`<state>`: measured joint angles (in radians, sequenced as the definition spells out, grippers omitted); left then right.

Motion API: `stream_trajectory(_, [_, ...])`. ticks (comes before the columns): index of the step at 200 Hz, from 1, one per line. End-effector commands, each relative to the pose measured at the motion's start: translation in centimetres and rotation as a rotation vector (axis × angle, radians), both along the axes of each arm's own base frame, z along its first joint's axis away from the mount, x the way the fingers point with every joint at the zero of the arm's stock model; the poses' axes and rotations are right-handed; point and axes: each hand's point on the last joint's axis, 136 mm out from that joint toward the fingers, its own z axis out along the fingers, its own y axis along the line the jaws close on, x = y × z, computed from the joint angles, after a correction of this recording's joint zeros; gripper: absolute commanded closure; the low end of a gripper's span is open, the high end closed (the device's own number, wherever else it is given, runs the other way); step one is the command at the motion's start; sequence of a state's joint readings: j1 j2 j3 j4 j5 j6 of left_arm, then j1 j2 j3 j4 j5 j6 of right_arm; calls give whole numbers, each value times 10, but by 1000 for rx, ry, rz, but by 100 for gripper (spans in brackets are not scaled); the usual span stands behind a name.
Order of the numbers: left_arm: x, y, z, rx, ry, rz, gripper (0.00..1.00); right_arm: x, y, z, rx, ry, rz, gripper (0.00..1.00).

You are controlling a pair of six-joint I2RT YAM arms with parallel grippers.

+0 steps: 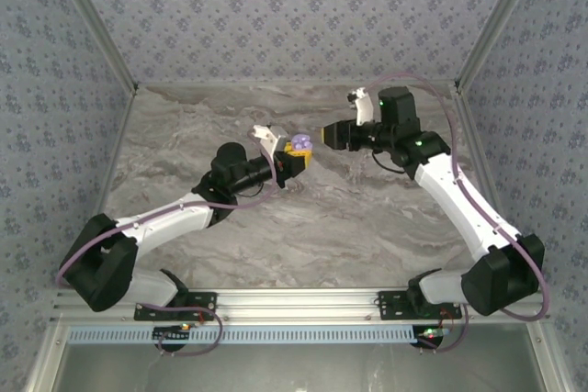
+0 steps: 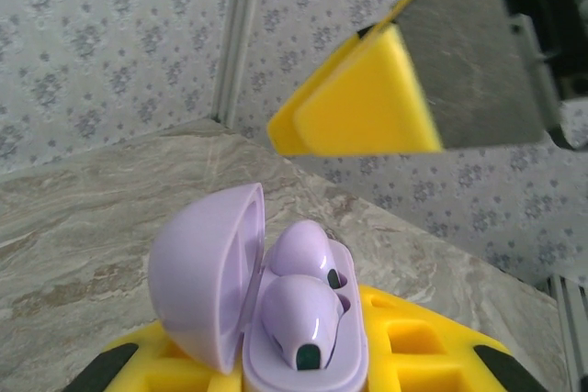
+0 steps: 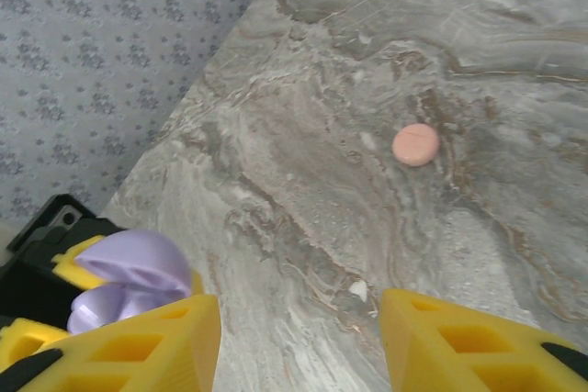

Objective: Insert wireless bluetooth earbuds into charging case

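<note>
The lilac charging case (image 2: 276, 319) stands with its lid (image 2: 197, 268) swung open to the left. Two lilac earbuds (image 2: 299, 250) (image 2: 296, 314) sit side by side in its wells. My left gripper (image 2: 303, 360) is shut on the case's base, with yellow fingers (image 2: 413, 346) on either side. In the top view the case (image 1: 299, 144) is held above the marble table (image 1: 276, 227), and my right gripper (image 1: 323, 134) hovers just to its right. In the right wrist view the right gripper (image 3: 299, 337) is open and holds nothing, with the case (image 3: 129, 273) beside its left finger.
A pink coin-like disc (image 3: 415, 144) lies on the marble further out. A small white fleck (image 3: 358, 290) lies between the right fingers on the table. Patterned walls (image 1: 276, 6) enclose the table on three sides. A right finger (image 2: 358, 107) hangs beside the case.
</note>
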<state>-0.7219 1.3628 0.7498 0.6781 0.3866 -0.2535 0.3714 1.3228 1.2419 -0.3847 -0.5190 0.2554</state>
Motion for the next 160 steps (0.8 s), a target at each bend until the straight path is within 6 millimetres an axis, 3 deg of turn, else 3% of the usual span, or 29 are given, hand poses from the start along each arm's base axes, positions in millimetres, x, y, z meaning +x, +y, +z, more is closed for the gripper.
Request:
stream_trajectory(1, [-13, -8, 23, -4, -86, -97, 90, -6, -13, -10, -29, 35, 1, 50])
stream_trajectory(53, [-31, -16, 31, -13, -130, -220, 90, -14, -12, -32, 29, 145, 107, 60])
stream_trajectory(100, [-44, -23, 37, -42, -141, -317, 90, -22, 1, -33, 80, 175, 203, 72])
stream_trajectory(160, [-46, -26, 34, -42, -136, -345, 90, -39, 20, -28, 104, 177, 320, 74])
